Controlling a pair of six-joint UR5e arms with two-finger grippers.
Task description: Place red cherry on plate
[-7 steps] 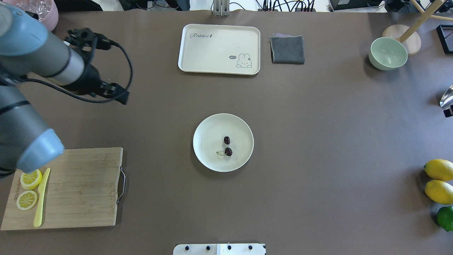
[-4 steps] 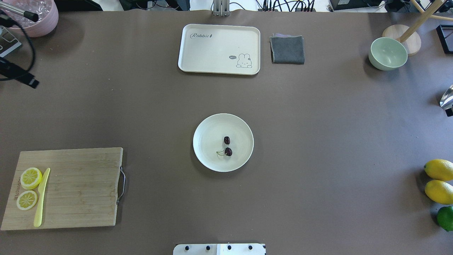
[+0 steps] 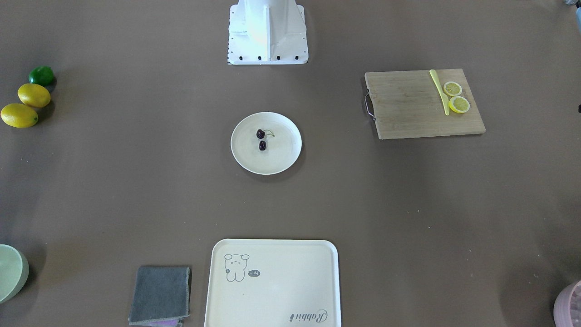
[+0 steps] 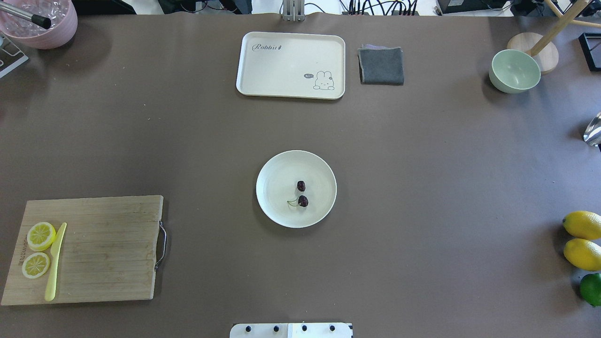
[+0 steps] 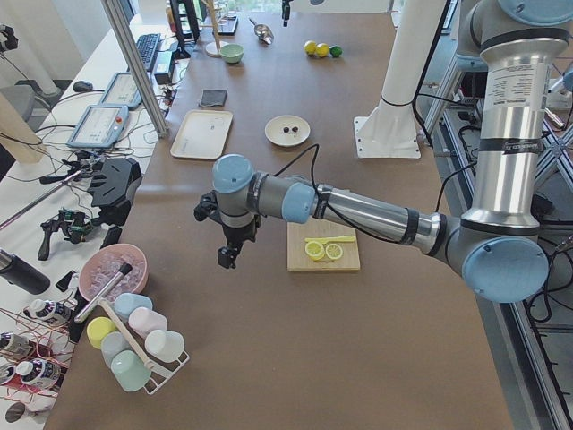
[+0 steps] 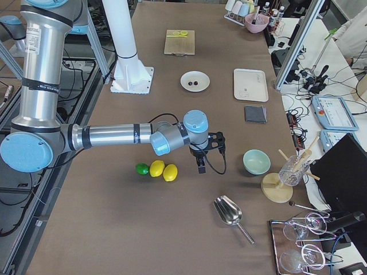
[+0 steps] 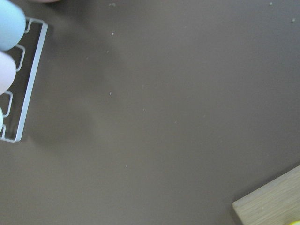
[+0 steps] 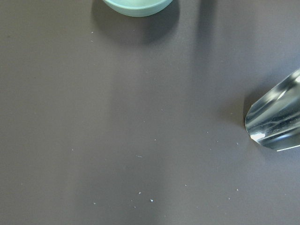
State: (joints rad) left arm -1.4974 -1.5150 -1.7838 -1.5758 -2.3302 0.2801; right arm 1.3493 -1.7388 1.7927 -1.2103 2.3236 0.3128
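The red cherry (image 4: pixel 302 194), a pair of tiny dark fruits on a thin green stem, lies inside the round cream plate (image 4: pixel 272 169) at the table's middle; nothing touches it. The front-facing view shows the same cherry (image 3: pixel 261 139) on the plate (image 3: pixel 283 156). Neither gripper appears in the overhead, front-facing or wrist views. The left gripper (image 5: pixel 227 257) hangs over bare table beyond the cutting board, far from the plate. The right gripper (image 6: pixel 200 167) hangs near the lemons and the green bowl. I cannot tell whether either is open or shut.
A cream tray (image 4: pixel 290 65), grey cloth (image 4: pixel 381 65) and pale green bowl (image 4: pixel 514 71) line the far side. A cutting board (image 4: pixel 94 249) with lemon slices and a yellow knife sits near left. Lemons (image 4: pixel 582 239), a lime and a metal scoop (image 4: pixel 592 129) are at the right edge.
The left arm has swung out of the overhead view past its left edge. The dark piece at the right edge has slid out too. The cherry and plate have not moved.
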